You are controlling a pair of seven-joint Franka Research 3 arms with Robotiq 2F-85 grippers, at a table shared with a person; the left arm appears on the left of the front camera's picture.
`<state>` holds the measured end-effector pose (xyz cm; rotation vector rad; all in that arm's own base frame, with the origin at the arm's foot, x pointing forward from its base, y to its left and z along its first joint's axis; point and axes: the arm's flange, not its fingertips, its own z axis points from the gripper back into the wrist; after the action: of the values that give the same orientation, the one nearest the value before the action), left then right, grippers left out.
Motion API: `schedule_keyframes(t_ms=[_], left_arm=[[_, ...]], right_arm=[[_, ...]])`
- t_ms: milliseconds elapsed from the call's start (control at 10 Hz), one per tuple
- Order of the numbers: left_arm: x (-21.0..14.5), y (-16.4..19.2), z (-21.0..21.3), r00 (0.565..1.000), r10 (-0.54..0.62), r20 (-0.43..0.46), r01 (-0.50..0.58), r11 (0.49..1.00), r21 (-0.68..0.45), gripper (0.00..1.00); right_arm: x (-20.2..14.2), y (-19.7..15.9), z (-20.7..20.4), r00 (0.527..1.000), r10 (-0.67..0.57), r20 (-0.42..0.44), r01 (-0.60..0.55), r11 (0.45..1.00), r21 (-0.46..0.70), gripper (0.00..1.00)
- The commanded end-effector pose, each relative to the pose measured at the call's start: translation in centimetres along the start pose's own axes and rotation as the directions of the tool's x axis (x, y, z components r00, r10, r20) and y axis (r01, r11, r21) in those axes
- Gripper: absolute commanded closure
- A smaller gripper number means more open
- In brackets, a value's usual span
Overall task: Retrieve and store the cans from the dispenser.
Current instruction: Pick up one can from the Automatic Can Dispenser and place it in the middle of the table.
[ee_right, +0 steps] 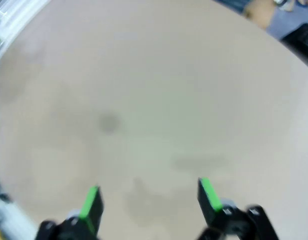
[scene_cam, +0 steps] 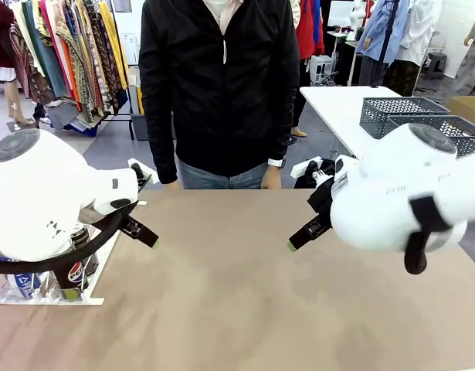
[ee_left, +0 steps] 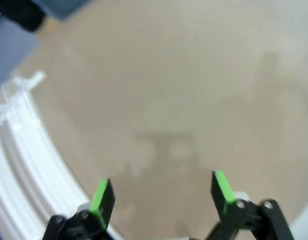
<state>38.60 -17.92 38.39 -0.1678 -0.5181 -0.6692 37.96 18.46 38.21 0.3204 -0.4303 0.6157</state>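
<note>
Cans (scene_cam: 76, 272) are seen unretrieved in the dispenser (scene_cam: 48, 300) at the tabletop's left edge; left gripper (ee_left: 161, 192) and right gripper (ee_right: 148, 200) are held wide, empty.

Front view across the table (scene_cam: 237, 301) toward the person (scene_cam: 222, 85); both wrist views close above it

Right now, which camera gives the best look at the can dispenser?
The front view: the dispenser sits on the robot's left with cans in its lanes, partly behind the left arm. The left wrist view catches its blurred white rails; the right wrist view, a blurred corner.
</note>
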Motion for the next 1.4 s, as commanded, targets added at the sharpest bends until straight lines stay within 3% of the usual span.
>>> schedule_keyframes(t_ms=[0,100,200,300,400,500,700,800,1000,1100,1200,1300], left_arm=[[0.8,1.9,3.7,0.996,0.084,-0.025,-0.087,0.973,-0.214,0.0],[1.4,1.9,6.1,0.976,0.212,-0.053,-0.218,0.929,-0.298,0.0],[1.5,2.6,9.0,0.96,0.273,-0.063,-0.276,0.882,-0.381,0.0],[0.7,4.3,12.6,0.963,0.267,-0.037,-0.246,0.815,-0.524,0.0],[-1.1,7.5,17.0,0.932,0.36,0.034,-0.259,0.731,-0.631,0.0],[-3.4,10.9,20.2,0.903,0.422,0.088,-0.231,0.647,-0.727,0.0],[-9.8,17.3,24.2,0.776,0.609,0.166,-0.259,0.547,-0.796,0.0],[-14.3,20.1,25.3,0.649,0.738,0.185,-0.31,0.479,-0.821,0.0],[-21.4,23.2,24.9,0.486,0.856,0.177,-0.41,0.402,-0.819,0.0],[-24.7,23.6,24.8,0.469,0.865,0.179,-0.435,0.402,-0.805,0.0],[-26.9,23.2,24.8,0.424,0.883,0.202,-0.475,0.407,-0.781,0.0],[-27.6,23.2,24.4,0.388,0.895,0.221,-0.513,0.409,-0.755,0.0]], right_arm=[[0.4,-4.2,3.8,0.974,-0.226,0.032,0.213,0.95,0.228,0.0],[0.4,-4.5,6.4,0.933,-0.36,0.029,0.322,0.866,0.383,0.0],[0.0,-5.1,8.8,0.923,-0.385,-0.003,0.331,0.789,0.517,0.0],[-1.3,-6.0,11.7,0.923,-0.385,0.018,0.292,0.728,0.62,0.0],[-3.1,-7.6,15.2,0.912,-0.409,0.043,0.26,0.653,0.711,0.0],[-5.1,-9.6,18.1,0.879,-0.466,0.102,0.238,0.612,0.754,0.0],[-9.8,-13.9,22.6,0.773,-0.6,0.206,0.224,0.563,0.796,0.0],[-12.5,-15.8,23.7,0.705,-0.668,0.238,0.234,0.536,0.811,0.0],[-16.0,-18.0,23.8,0.6,-0.752,0.274,0.254,0.504,0.826,0.0],[-17.4,-18.7,23.8,0.547,-0.786,0.288,0.267,0.49,0.83,0.0],[-18.1,-18.7,23.6,0.528,-0.794,0.302,0.276,0.496,0.823,0.0],[-17.4,-18.3,22.9,0.54,-0.776,0.326,0.327,0.55,0.769,0.0]])
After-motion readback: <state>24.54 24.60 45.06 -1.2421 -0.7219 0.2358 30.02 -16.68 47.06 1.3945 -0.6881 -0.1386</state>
